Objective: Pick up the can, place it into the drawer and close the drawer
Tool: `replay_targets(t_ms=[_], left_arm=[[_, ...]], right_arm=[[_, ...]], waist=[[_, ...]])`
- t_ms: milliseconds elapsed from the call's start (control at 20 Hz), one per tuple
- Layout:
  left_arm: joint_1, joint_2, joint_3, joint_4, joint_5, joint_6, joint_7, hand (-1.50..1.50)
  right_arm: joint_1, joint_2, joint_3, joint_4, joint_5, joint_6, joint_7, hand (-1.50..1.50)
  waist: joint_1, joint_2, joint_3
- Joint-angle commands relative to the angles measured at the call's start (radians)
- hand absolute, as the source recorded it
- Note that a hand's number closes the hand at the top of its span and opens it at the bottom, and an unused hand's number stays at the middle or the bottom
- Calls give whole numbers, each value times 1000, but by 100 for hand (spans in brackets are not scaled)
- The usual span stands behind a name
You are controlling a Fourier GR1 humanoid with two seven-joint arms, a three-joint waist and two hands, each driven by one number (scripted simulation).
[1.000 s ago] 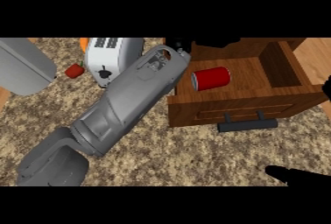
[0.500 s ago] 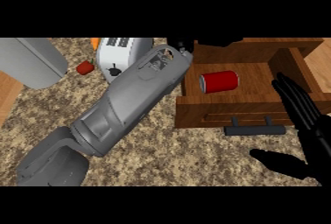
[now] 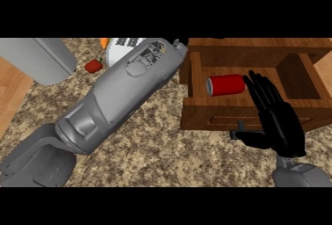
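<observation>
The red can [image 3: 225, 84] lies on its side inside the open wooden drawer [image 3: 298, 83], near the drawer's left wall. My right hand [image 3: 277, 117] is open, its straight fingers [image 3: 259, 85] laid over the drawer's front and reaching up to the can's right end. Its thumb covers part of the dark drawer handle [image 3: 237, 133]. My left forearm [image 3: 123, 101] runs diagonally from the lower left up to the drawer's left corner. The left hand itself is past the view's top and does not show.
A white toaster [image 3: 122, 46] stands behind the left forearm, with a small red item [image 3: 94, 66] and an orange item [image 3: 104, 42] beside it. A grey rounded object [image 3: 42, 59] sits at the upper left. The counter's edge and wood floor [image 3: 9, 94] lie at the left.
My right hand has come up from the lower right to lie over the drawer's front beside the can. The left hand has slipped out past the top of the view.
</observation>
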Motion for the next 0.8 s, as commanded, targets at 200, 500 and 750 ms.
replay_targets(t_ms=[200, 500, 750], left_arm=[[93, 151, -24, -196, -53, -31, 114, -150], [176, 236, -23, -321, -73, -38, 151, -150], [223, 313, -25, -417, -77, -70, 210, -150]], right_arm=[[-104, 60, -46, 341, 71, -207, -58, -150], [-222, 43, -118, 553, 87, -305, -101, -150], [-336, 44, -142, 704, 148, -355, -79, -150]], waist=[[30, -4, 0], [39, 1, 0], [49, 5, 0]])
